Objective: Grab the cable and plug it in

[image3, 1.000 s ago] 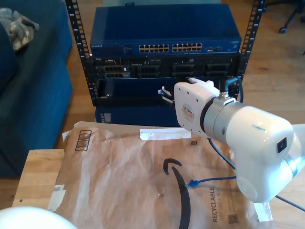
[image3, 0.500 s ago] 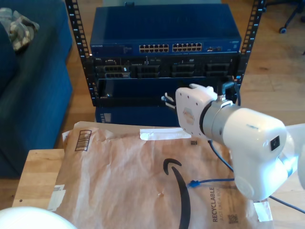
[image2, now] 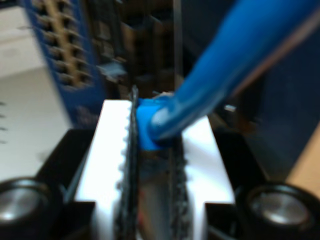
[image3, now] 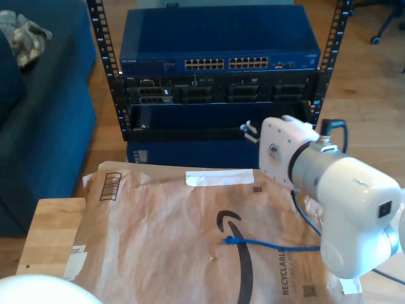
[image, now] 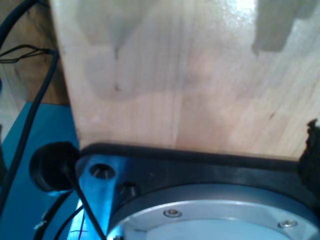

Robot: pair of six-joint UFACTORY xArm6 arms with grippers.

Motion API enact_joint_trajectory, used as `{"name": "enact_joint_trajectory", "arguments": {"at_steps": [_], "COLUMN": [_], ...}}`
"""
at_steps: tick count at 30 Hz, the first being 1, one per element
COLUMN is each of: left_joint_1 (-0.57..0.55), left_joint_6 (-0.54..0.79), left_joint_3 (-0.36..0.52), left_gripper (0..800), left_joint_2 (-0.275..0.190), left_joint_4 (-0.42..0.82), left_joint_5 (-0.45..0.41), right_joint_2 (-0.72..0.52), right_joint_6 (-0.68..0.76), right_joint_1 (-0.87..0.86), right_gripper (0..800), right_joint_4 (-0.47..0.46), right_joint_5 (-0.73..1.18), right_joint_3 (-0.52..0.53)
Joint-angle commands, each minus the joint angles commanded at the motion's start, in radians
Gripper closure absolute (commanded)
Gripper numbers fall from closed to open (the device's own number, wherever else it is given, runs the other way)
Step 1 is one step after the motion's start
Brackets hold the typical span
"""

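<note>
My second gripper (image2: 152,150) pinches one plug end of the cable (image2: 225,75) before the rack switch (image3: 218,38), the other plug lying on the brown mailer (image3: 164,234) lower centre in the exterior view; my first gripper is open.

Bright blue cable (image3: 272,244), printed brown paper (image3: 164,240).

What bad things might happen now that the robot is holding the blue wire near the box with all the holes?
My second gripper pinches the cable by its blue plug, which sits skewed between the fingers, so it might slip or meet a port crooked. The cable's free end lies on the brown paper; it may drag and snag there. The switch has many ports close together, so I might hit the wrong one.
</note>
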Motion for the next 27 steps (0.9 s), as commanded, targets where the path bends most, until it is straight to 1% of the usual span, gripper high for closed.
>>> {"name": "enact_joint_trajectory", "arguments": {"at_steps": [2, 6, 7, 10, 13, 15, 18, 22, 23, 27], "left_joint_1": [0.000, 0.000, 0.000, 0.000, 0.000, 0.000, 0.000, 0.000, 0.000, 0.000], "left_joint_6": [0.000, 0.000, 0.000, 0.000, 0.000, 0.000, 0.000, 0.000, 0.000, 0.000], "left_joint_3": [0.000, 0.000, 0.000, 0.000, 0.000, 0.000, 0.000, 0.000, 0.000, 0.000], "left_gripper": [0, 0, 0, 0, 0, 0, 0, 0, 0, 0], "left_joint_2": [0.000, 0.000, 0.000, 0.000, 0.000, 0.000, 0.000, 0.000, 0.000, 0.000], "left_joint_4": [0.000, 0.000, 0.000, 0.000, 0.000, 0.000, 0.000, 0.000, 0.000, 0.000], "left_joint_5": [0.000, 0.000, 0.000, 0.000, 0.000, 0.000, 0.000, 0.000, 0.000, 0.000], "right_joint_2": [0.006, 0.041, 0.049, 0.049, 0.063, 0.087, 0.098, 0.153, 0.189, 0.302], "right_joint_6": [0.000, -0.002, -0.003, -0.021, -0.032, -0.041, -0.080, -0.081, -0.083, -0.106], "right_joint_1": [-0.002, -0.002, -0.002, -0.003, 0.002, 0.003, 0.005, 0.011, 0.012, 0.012], "right_gripper": [794, 780, 778, 797, 800, 800, 800, 800, 800, 800], "right_joint_4": [0.003, 0.018, 0.021, 0.040, 0.130, 0.144, 0.146, 0.146, 0.144, 0.163], "right_joint_5": [-0.006, -0.140, -0.149, -0.163, -0.270, -0.341, -0.339, -0.345, -0.351, -0.454], "right_joint_3": [-0.003, 0.000, -0.003, -0.009, 0.011, 0.000, -0.054, -0.058, -0.058, -0.121]}}
